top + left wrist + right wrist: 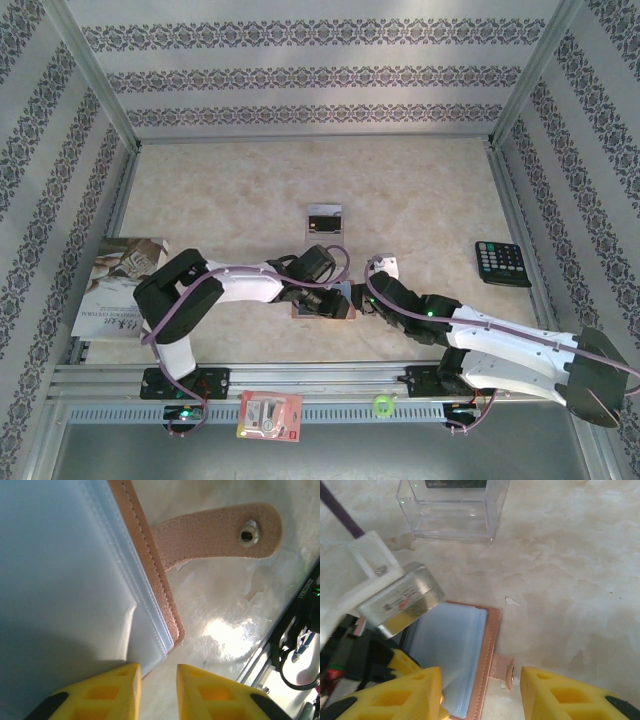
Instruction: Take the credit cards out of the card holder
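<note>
We see the card holder [457, 650] lying open and flat on the marbled table [430, 190]. Its grey-blue plastic sleeve faces up, with a brown stitched border round the edge. Its closing strap [215, 532], with a metal snap near the tip, sticks out sideways from the border and lies on the table. Whether any credit cards sit inside the sleeve we cannot tell; the panel reads as one pale, glossy face.

The left gripper [157, 687] hangs over a corner of the holder. Its yellow fingers [112, 692] stand apart with a narrow gap and nothing between them. The sleeve's corner ends right at the tip of one finger, and the other is over bare table just beside the holder. We cannot tell whether that first finger touches the sleeve.

The right gripper [480, 695] hangs well above the table on the strap side, its fingers [565, 697] spread wide and holding nothing. In its wrist view the stitched edge and the strap lie in the gap between the tips.

Beyond the holder, away from the arms, stands a clear plastic box [452, 515] with something dark and card-sized in it. In the top view a black calculator [502, 263] lies well to the holder's right and a magazine [118, 288] well to its left.
</note>
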